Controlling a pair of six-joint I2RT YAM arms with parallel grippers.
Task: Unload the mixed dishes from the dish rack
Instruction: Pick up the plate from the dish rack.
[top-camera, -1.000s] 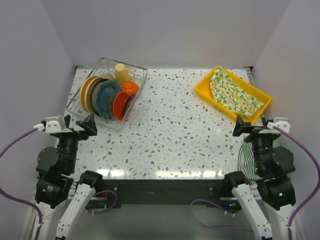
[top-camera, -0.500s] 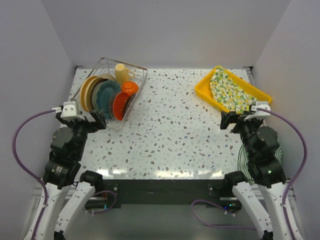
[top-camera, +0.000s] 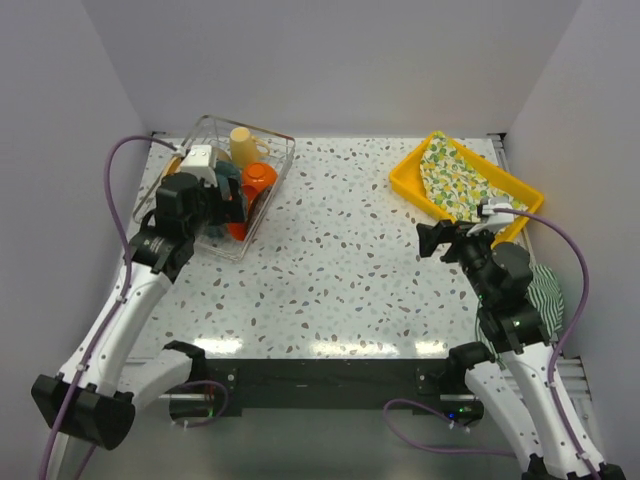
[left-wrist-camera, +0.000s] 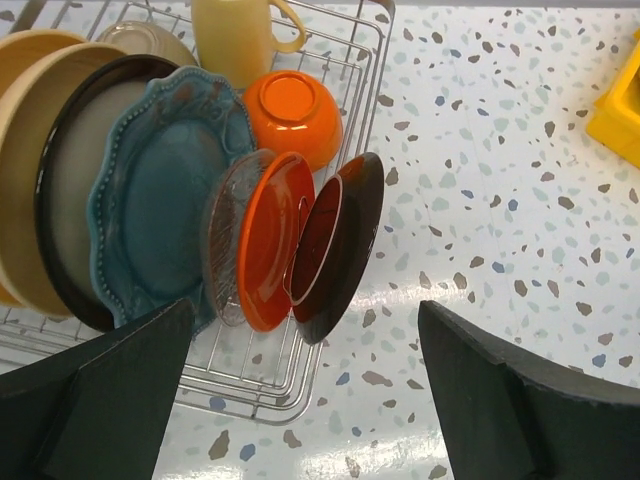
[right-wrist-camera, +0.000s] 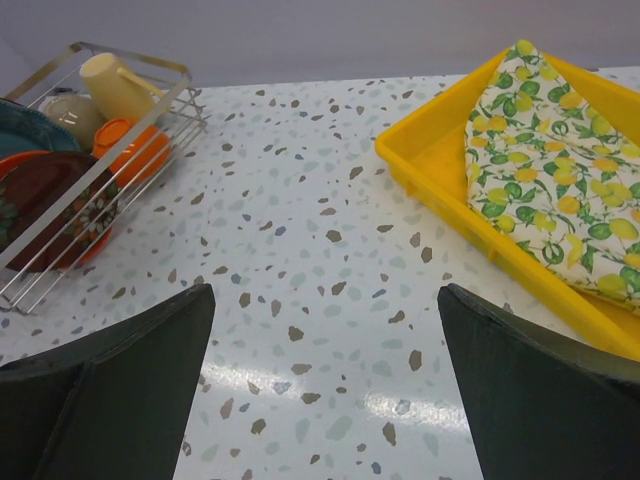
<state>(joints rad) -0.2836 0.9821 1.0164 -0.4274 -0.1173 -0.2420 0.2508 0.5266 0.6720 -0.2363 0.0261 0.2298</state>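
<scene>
The dish rack stands at the far left and holds the dishes on edge. In the left wrist view they are a tan-yellow plate, a dark brown plate with a cream face, a teal plate, a small clear plate, an orange plate and a dark red-brown plate. Behind them are an orange bowl and a cream mug. My left gripper is open above the rack's near corner, empty. My right gripper is open and empty above bare table.
A yellow tray with a lemon-print cloth stands at the far right, just beyond my right gripper. A green striped cloth lies by the right arm. White walls enclose the table.
My left arm has swung down and forward from the near left edge to above the rack. My right arm has moved forward and left, off the table's right edge.
</scene>
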